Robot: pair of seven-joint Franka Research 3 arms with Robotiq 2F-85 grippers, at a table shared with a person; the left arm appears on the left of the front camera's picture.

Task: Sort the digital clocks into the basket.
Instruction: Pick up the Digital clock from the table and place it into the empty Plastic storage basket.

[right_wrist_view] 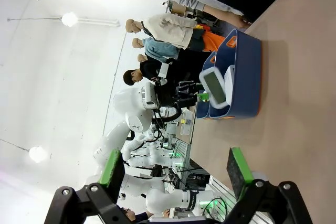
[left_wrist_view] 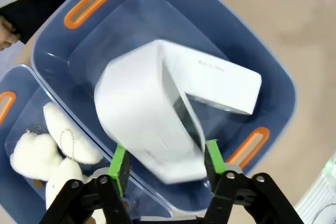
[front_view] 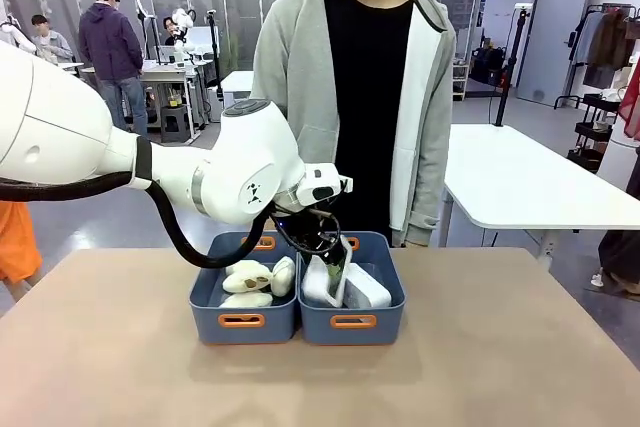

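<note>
Clock [left_wrist_view: 149,116] between left hand [left_wrist_view: 167,163] pads (touching)

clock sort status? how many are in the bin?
One digital clock already lies in the right-hand basket. The second clock is released: the left end effector has it between its open green pads, tilted inside the same basket and leaning on the first. Left to do: withdraw. The plush toys sit in the neighbouring bin. The right end effector is open, away from the bins.
</note>
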